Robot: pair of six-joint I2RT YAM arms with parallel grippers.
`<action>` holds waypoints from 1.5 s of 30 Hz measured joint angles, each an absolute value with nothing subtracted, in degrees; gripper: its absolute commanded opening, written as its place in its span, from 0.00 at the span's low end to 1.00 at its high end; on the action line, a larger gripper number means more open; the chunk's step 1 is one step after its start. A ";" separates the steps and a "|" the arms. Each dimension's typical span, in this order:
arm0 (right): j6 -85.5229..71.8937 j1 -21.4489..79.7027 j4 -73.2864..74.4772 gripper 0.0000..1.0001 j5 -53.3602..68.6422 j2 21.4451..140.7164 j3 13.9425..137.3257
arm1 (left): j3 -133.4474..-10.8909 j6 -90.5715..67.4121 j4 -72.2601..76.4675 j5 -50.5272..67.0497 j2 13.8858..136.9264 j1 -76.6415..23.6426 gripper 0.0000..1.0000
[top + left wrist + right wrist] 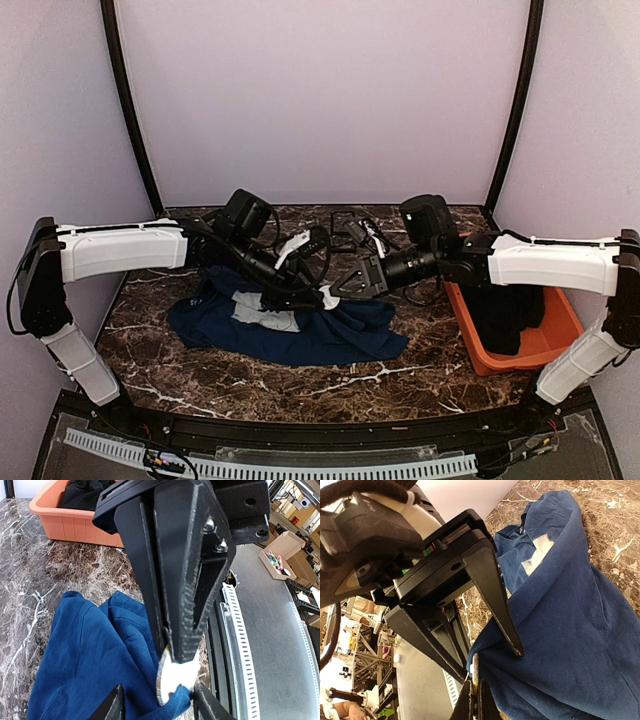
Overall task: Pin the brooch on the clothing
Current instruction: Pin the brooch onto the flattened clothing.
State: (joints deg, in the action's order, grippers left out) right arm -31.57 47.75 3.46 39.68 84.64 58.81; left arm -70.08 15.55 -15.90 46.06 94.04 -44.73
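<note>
Right gripper (172, 652) tips, fully closed, pinched the brooch (172, 680) by its rim at a lifted fold of the navy T-shirt (75, 655), above the marble table (30, 570). Either side stood the left gripper (160, 707), jaws half open, clamping nothing. That small disc could twist out of so narrow a pinch, or the slack fold could slip away.

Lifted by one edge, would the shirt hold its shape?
Probably not: the shirt lies crumpled in soft folds, so it would likely sag and drape. Pushed, it should bunch and slide on the table rather than roll. Thin cloth curling at the brooch in the right claw suggests lightness.
</note>
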 measured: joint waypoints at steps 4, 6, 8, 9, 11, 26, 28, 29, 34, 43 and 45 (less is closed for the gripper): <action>-31.57 47.62 3.36 0.00 39.81 84.64 58.78 | -70.15 16.08 -16.43 46.15 94.04 -44.73 0.45; -31.57 47.62 3.07 0.00 39.90 84.64 58.70 | -70.15 15.81 -16.08 46.46 94.04 -44.66 0.45; -31.59 47.62 2.92 0.00 40.01 84.64 58.57 | -70.06 15.07 -15.14 46.89 94.04 -44.47 0.45; -31.59 47.62 2.85 0.00 40.07 84.64 58.48 | -70.02 14.46 -14.39 47.31 94.04 -44.38 0.45; -31.62 47.62 2.74 0.00 40.10 84.64 58.33 | -69.89 13.23 -12.86 48.07 94.04 -44.25 0.45; -31.73 47.62 2.55 0.00 40.12 84.62 57.82 | -69.36 9.91 -9.87 50.39 94.06 -44.14 0.43; -31.79 47.62 2.55 0.00 40.14 84.62 57.82 | -69.36 9.85 -9.87 50.39 94.08 -44.14 0.41; -31.79 47.62 2.55 0.00 40.16 84.62 57.82 | -69.36 9.82 -9.87 50.37 94.08 -44.14 0.40; -31.86 47.62 2.55 0.00 40.56 84.62 57.82 | -69.36 9.69 -9.87 50.33 94.08 -44.14 0.38; -32.01 47.57 1.65 0.00 40.73 84.62 57.82 | -69.36 10.39 -10.44 50.13 94.08 -44.14 0.41; -31.99 47.57 1.63 0.00 40.73 84.62 57.82 | -69.36 10.66 -10.83 50.00 94.08 -44.14 0.41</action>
